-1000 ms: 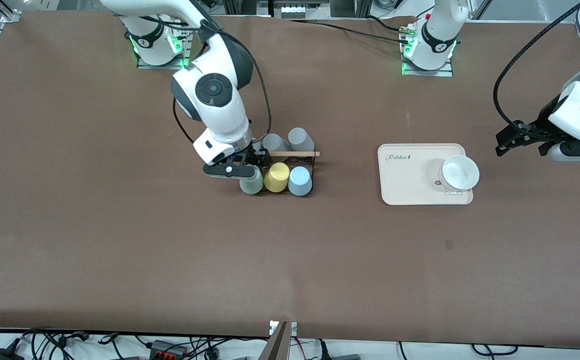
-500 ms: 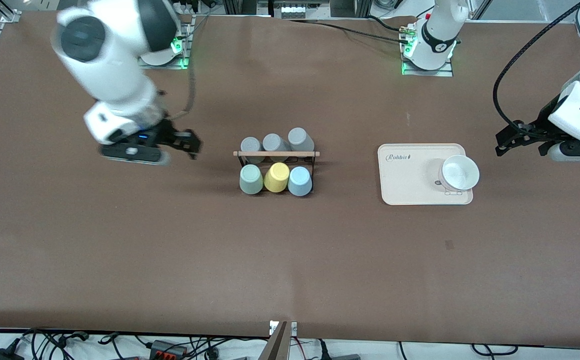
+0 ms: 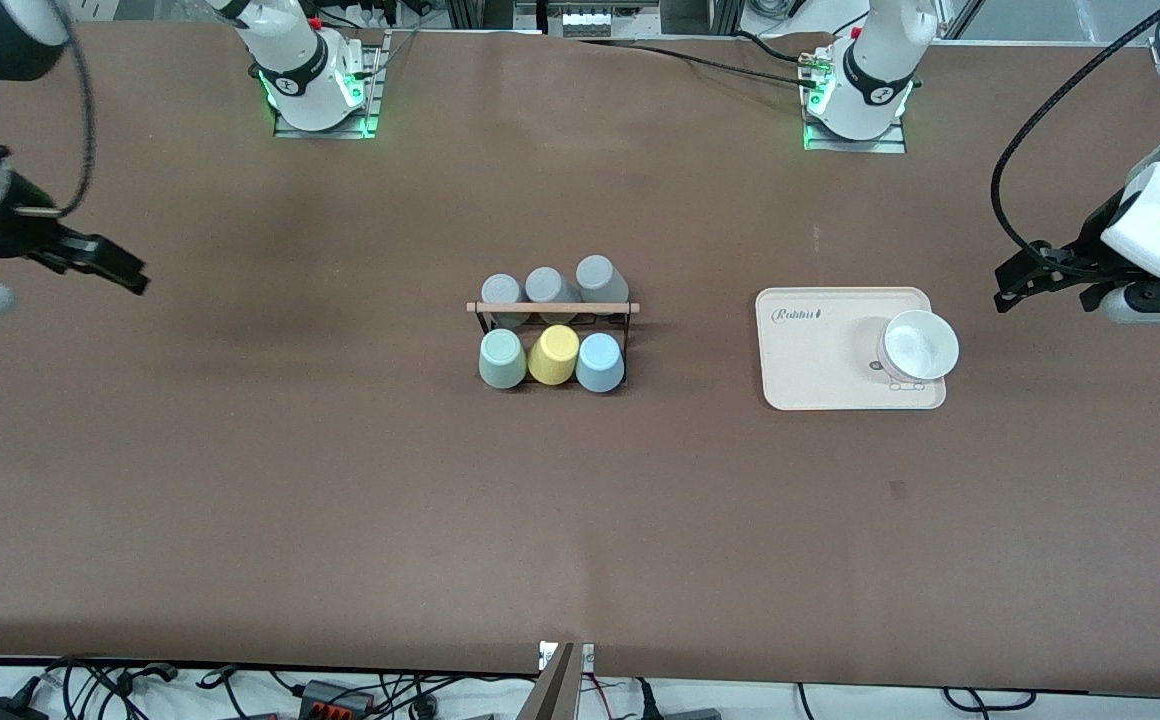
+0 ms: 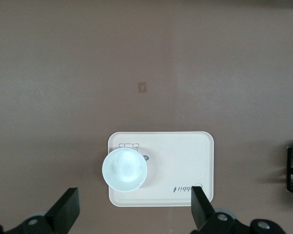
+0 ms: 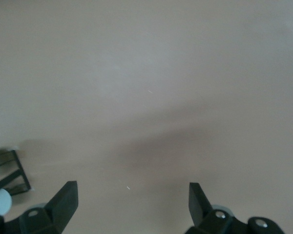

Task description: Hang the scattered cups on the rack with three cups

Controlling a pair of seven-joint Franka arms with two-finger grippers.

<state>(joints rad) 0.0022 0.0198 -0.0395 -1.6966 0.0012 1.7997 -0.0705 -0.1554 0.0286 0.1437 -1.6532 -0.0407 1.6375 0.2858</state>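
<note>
rack (image 3: 552, 309): green cup (image 3: 502, 358), blue cup (image 3: 600, 361) hung | light, smooth, rigid; grip walls | left claw (image 3: 1030, 277) wide, worktop end | right claw (image 3: 90, 258) wide, worktop edge

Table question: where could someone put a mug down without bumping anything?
Bare brown table runs all along the edge nearest the front camera, and between the rack and the beige tray. It is crowded at the rack, where the sage green cup, yellow cup and light blue cup sit packed beside three grey cups.

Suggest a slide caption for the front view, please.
Green cup, yellow cup and blue cup hang on rack.
</note>
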